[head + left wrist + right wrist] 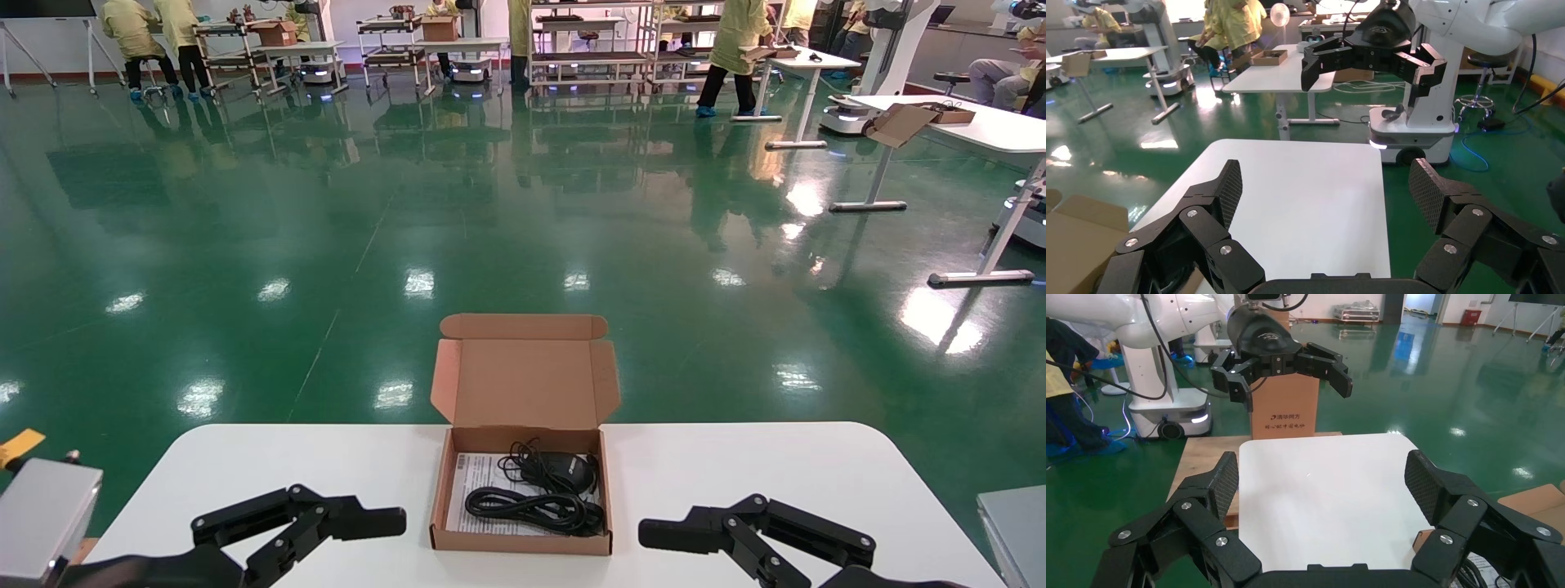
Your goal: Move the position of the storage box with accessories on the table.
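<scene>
The storage box, shallow brown cardboard, sits at the middle of the white table with its lid standing open at the far side. Inside lie a white paper sheet, a black mouse-like device and a coiled black cable. My left gripper is open and empty just left of the box, whose corner shows in the left wrist view. My right gripper is open and empty just right of it; the box edge shows in the right wrist view.
A grey unit stands off the table's left edge and a grey surface off its right. A tall cardboard box on a wooden top stands beyond the table's left end. A white desk with another cardboard box is far right.
</scene>
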Controlling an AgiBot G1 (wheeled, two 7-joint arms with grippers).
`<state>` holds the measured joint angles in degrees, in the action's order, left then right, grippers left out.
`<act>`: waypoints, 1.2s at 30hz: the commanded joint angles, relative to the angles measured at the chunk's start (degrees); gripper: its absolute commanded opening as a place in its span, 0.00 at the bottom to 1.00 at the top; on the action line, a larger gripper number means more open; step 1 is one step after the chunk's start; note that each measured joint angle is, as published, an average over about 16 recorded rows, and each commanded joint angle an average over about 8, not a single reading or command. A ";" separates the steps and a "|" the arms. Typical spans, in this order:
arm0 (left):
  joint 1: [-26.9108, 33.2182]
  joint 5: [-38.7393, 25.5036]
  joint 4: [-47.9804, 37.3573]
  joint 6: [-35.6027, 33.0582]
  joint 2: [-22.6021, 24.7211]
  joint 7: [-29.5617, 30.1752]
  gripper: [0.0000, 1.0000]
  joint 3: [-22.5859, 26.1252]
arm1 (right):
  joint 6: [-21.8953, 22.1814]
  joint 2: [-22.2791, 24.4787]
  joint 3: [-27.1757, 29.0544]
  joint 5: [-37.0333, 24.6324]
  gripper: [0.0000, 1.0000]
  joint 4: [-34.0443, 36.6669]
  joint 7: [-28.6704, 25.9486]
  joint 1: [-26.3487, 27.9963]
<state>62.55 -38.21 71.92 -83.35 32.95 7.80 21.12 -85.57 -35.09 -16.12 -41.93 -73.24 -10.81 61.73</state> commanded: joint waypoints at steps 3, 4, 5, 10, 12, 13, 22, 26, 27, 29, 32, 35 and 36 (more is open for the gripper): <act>0.00 0.00 0.00 0.00 0.00 0.00 1.00 0.00 | 0.00 0.00 0.00 0.00 1.00 0.00 0.00 0.00; 0.00 0.00 0.00 0.00 0.00 0.00 1.00 0.00 | 0.00 0.00 0.00 0.00 1.00 0.00 0.00 0.00; 0.00 0.00 0.00 0.00 0.00 0.00 1.00 0.00 | 0.00 0.00 0.00 0.00 1.00 0.00 0.00 0.00; 0.00 0.00 0.00 0.00 0.00 0.00 1.00 0.00 | -0.02 0.01 0.01 0.01 1.00 -0.04 0.01 -0.02; 0.00 0.00 0.00 0.00 0.00 0.00 1.00 0.00 | -0.03 0.07 -0.02 -0.08 1.00 -0.05 -0.02 -0.01; 0.00 0.00 0.00 0.00 0.00 0.00 1.00 0.00 | -0.06 0.13 -0.05 -0.17 1.00 -0.07 -0.06 0.02; 0.00 0.00 -0.01 0.00 0.00 0.00 1.00 0.00 | -3.63 0.20 -2.88 -5.00 1.00 2.74 -1.34 7.30; 0.01 0.00 -0.01 0.00 0.00 0.00 1.00 0.00 | -5.10 -0.89 -6.82 -8.27 1.00 7.10 -4.02 13.13; 0.01 0.00 -0.01 0.00 0.00 0.00 1.00 0.00 | -5.24 -1.22 -8.23 -9.17 1.00 8.45 -5.49 14.59; 0.01 0.00 -0.01 0.00 0.00 0.00 1.00 0.01 | -5.41 -1.86 -11.29 -11.09 1.00 11.10 -8.83 17.52; 0.01 0.00 -0.01 0.00 0.00 0.00 1.00 0.01 | -5.49 -2.83 -16.03 -14.15 1.00 14.94 -13.82 21.96; 0.01 0.00 -0.01 0.00 0.00 0.00 1.00 0.01 | -5.50 -4.01 -20.24 -16.66 1.00 18.71 -17.37 26.01; 0.01 0.00 -0.01 0.00 0.00 0.00 1.00 0.01 | -5.49 -4.43 -21.58 -17.50 1.00 20.07 -18.28 27.20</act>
<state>62.55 -38.21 71.91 -83.35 32.95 7.79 21.13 -90.96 -39.80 -37.31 -59.22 -52.58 -28.33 88.35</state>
